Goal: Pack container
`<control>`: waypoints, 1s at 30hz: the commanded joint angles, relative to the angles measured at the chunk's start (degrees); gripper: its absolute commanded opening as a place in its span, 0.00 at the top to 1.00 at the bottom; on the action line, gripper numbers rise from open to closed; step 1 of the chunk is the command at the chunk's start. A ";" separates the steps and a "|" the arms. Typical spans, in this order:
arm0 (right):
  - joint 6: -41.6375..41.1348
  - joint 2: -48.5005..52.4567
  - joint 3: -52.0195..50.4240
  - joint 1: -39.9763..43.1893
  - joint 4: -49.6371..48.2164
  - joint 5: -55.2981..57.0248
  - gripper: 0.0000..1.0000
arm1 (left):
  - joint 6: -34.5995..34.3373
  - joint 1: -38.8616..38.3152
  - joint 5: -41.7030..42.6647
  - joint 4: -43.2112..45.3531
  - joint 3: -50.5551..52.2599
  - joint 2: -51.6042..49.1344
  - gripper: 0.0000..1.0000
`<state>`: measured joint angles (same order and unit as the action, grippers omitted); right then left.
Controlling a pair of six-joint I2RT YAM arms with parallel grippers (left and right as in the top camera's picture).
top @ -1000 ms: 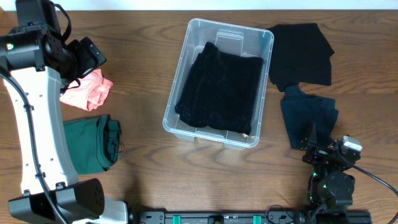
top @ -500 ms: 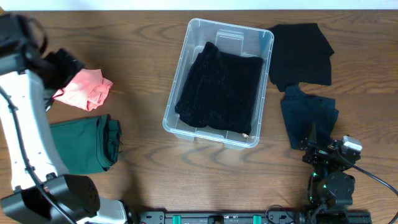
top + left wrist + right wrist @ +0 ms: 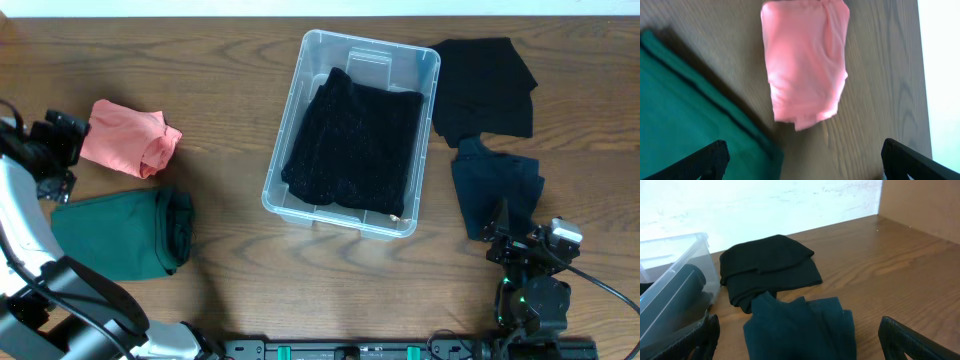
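Left wrist view is showing the left hand (image 3: 804,161) gaping open, a pink cloth (image 3: 805,60) just ahead. Overhead is adding the container (image 3: 372,52) holding a black garment (image 3: 355,140). The right hand (image 3: 800,345) is also resting open.

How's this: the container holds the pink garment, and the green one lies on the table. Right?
Not quite. The container holds a black garment; the pink garment lies on the table beside the green one, per the overhead view.

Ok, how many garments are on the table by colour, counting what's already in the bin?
Black: 2 (folded black garment inside the container; second black garment outside it)
Dark teal: 1 (teal garment)
Green: 1 (green garment)
Pink: 1 (pink garment)
Total: 5
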<state>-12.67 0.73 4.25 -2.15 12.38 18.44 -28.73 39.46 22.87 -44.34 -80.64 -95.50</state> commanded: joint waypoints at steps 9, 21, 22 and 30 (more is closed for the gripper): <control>-0.59 -0.24 -0.20 0.26 0.07 -0.02 0.01 | -0.55 0.76 4.55 6.43 4.63 -3.19 0.02; -0.59 -0.24 -0.20 0.26 0.07 -0.02 0.01 | -2.91 0.76 3.56 13.18 4.63 -12.07 0.02; -0.57 -0.24 -0.20 0.26 0.07 -0.02 0.01 | -2.89 0.76 3.56 13.20 4.63 -13.16 0.02; -0.59 -0.24 -0.20 0.26 0.07 -0.02 0.01 | -1.81 0.76 3.98 15.06 4.63 -18.75 0.02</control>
<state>-12.67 0.73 4.25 -2.15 12.38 18.41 -31.29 40.25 26.63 -29.71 -76.18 -113.06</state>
